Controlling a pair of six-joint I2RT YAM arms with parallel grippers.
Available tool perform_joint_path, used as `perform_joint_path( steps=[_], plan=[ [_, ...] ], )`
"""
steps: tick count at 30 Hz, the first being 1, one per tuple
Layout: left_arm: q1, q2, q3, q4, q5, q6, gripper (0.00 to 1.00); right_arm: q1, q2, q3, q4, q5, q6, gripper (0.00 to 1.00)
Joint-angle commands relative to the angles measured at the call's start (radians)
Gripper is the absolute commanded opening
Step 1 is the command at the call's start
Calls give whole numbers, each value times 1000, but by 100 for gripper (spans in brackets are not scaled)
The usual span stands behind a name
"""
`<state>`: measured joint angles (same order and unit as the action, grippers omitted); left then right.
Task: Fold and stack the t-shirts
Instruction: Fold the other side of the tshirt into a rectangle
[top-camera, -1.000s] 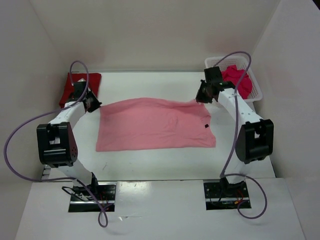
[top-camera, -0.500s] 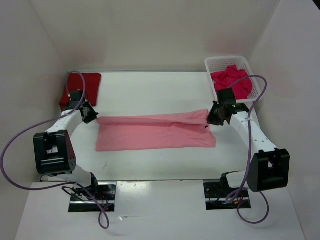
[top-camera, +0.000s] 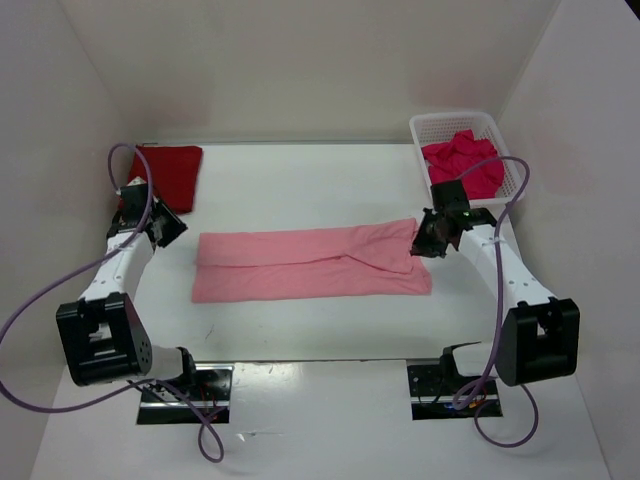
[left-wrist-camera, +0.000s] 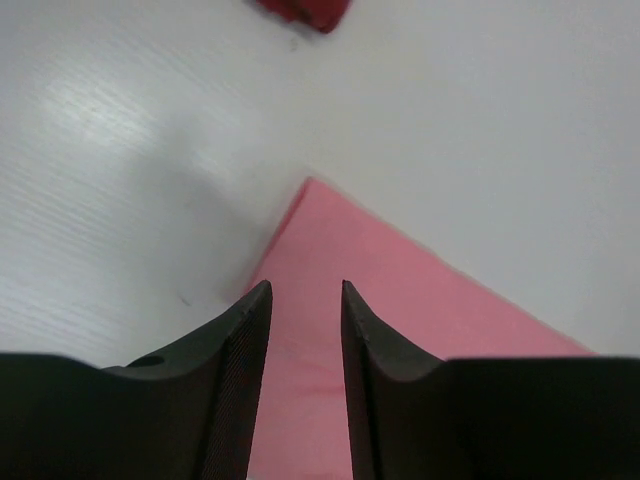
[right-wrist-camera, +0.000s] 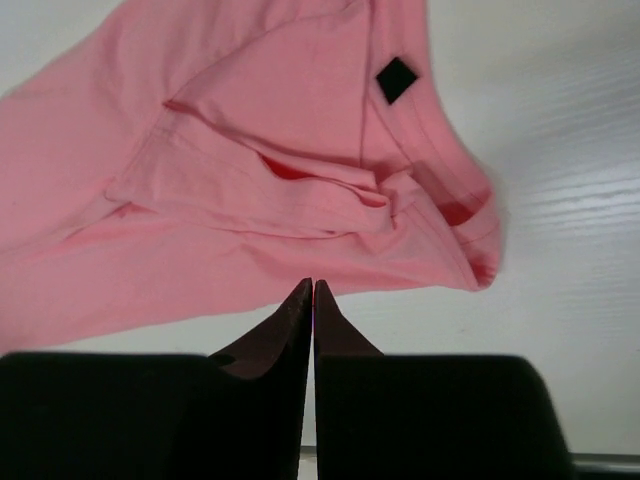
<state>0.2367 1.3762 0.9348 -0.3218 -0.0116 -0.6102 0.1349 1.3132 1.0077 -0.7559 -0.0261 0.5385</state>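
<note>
The light pink t-shirt (top-camera: 310, 265) lies folded into a long band across the middle of the table. It also shows in the left wrist view (left-wrist-camera: 400, 310) and the right wrist view (right-wrist-camera: 250, 130). My left gripper (top-camera: 172, 230) is open and empty, just left of the shirt's far left corner, with its jaws (left-wrist-camera: 305, 288) apart above the bare table. My right gripper (top-camera: 422, 243) sits at the shirt's far right corner, its jaws (right-wrist-camera: 312, 283) shut at the cloth's edge. The dark red t-shirt (top-camera: 170, 172) lies folded at the back left. The crimson t-shirt (top-camera: 462, 160) is crumpled in the basket.
A white lattice basket (top-camera: 420, 125) stands at the back right corner. White walls close in the table on the left, back and right. A corner of the dark red t-shirt (left-wrist-camera: 305, 10) shows at the top of the left wrist view.
Both grippers brought the pink shirt's far edge toward the near edge, folding it in half lengthwise. The left gripper then let go and moved back to the left. The right gripper stayed put.
</note>
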Motion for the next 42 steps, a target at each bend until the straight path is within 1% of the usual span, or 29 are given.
perform_joint_path(
  steps=[1,2,3,5,6,7,8,9,10,13,19,25,26,27,28,29,32,33,35,39,41,42],
  plan=[
    [-43,-39,7,64,97,-19,41,75,58,38,59,16,3,3],
    [-66,-29,-4,78,113,-19,41,90,120,66,79,17,3,0],
    [-120,-29,-4,90,113,-19,41,109,151,80,125,17,3,0],
    [-174,-10,-16,119,113,-28,41,130,234,112,176,38,12,1],
    [-215,0,-31,134,113,-28,41,153,262,121,196,48,12,5],
    [-229,0,-46,144,113,-37,43,164,293,150,208,48,12,20],
    [-243,15,-56,144,113,-37,43,175,322,161,223,66,12,26],
    [-261,30,-56,159,113,-48,43,189,365,170,236,75,12,28],
    [-261,30,-68,173,113,-48,43,215,382,189,260,75,12,32],
    [-270,67,-80,184,131,-48,43,249,443,213,294,100,12,38],
    [-270,77,-91,204,150,-57,43,258,511,258,319,123,12,40],
    [-270,77,-91,204,150,-57,43,258,564,279,328,132,12,40],
    [-270,77,-91,204,150,-57,43,258,573,279,328,132,12,38],
    [-270,77,-91,204,150,-57,43,258,574,279,328,132,12,33],
    [-270,77,-91,204,150,-57,43,258,574,279,328,132,12,32],
    [-270,77,-91,204,150,-57,43,258,574,279,319,132,12,27],
    [-270,77,-91,204,150,-57,43,267,564,270,297,118,21,17],
    [-270,77,-91,204,159,-57,43,267,564,270,297,118,21,11],
    [-270,77,-91,213,159,-57,43,276,537,261,262,118,21,8],
    [-270,77,-91,213,159,-57,44,276,448,218,198,88,32,8],
    [-270,77,-91,213,159,-57,44,276,407,188,173,51,41,5],
    [-270,77,-91,222,159,-66,46,276,396,175,156,28,41,3]
  ],
)
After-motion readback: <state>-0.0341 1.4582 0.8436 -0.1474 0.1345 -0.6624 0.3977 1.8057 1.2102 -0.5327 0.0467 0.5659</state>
